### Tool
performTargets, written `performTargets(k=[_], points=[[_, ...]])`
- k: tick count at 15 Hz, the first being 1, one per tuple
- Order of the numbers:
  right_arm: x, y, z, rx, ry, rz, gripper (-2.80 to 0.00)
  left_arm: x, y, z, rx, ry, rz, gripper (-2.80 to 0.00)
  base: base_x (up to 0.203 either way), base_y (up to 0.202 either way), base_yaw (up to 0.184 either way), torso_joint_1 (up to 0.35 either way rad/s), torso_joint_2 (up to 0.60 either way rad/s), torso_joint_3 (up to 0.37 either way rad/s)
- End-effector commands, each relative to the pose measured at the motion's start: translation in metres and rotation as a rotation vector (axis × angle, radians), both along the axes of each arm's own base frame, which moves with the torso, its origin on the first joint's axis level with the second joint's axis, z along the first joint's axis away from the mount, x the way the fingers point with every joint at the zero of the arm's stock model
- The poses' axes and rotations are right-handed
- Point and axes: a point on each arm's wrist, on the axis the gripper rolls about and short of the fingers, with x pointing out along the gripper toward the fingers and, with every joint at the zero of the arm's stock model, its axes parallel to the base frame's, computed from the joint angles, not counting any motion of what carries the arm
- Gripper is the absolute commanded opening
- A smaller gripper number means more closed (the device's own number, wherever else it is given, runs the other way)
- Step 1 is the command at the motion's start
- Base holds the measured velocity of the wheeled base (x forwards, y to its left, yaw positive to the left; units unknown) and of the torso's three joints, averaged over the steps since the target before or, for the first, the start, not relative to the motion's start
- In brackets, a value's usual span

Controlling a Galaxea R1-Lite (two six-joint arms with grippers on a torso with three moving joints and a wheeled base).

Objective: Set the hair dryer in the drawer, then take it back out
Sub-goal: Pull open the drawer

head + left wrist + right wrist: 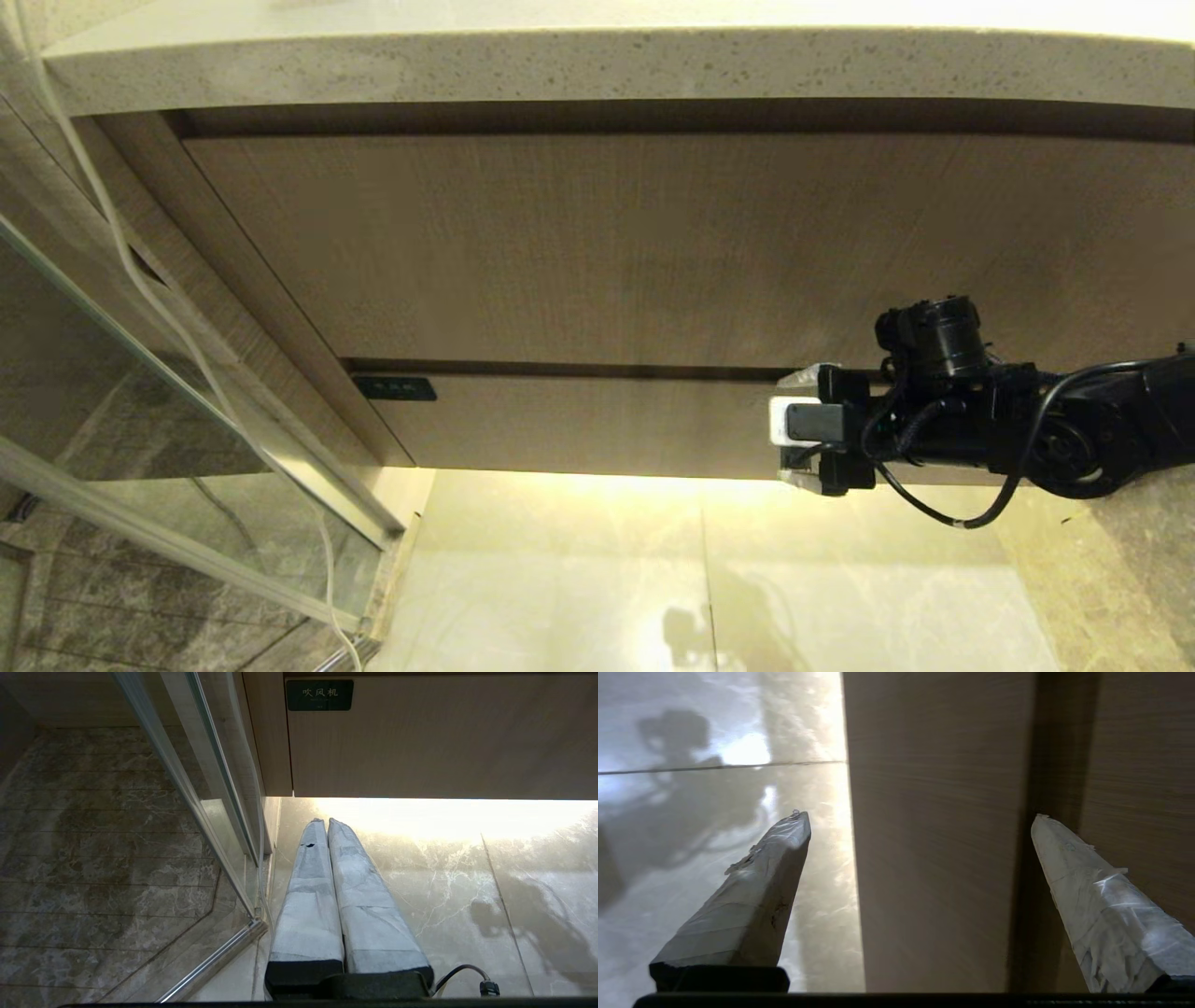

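While closed flush, drawer (597,425) straddled by right gripper (794,431), fingers spread wide and empty, evidently positioned to pull it open; hair dryer unseen.

Drawer (597,425) is shut, inside hidden; its right end is covered by the right claw (794,434) and arm. Worktop (597,65) cut off at top. Label (394,388) print unreadable from the head.
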Motion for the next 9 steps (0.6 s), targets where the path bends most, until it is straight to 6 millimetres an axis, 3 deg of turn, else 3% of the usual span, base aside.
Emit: performTargets(k=[1,9], points=[[0.007,0.002,-0.008,-0.01,-0.003,-0.013,0.0,0.0,0.0,0.0,0.0,0.001,0.0,-2.8,0.0,0.0,0.0,0.0,0.0,0.0],[0.019,0.0,-0.019,-0.018,-0.028,-0.056,0.0,0.0,0.0,0.0,0.0,0.0,0.0,-2.8,0.0,0.0,0.0,0.0,0.0,0.0]])
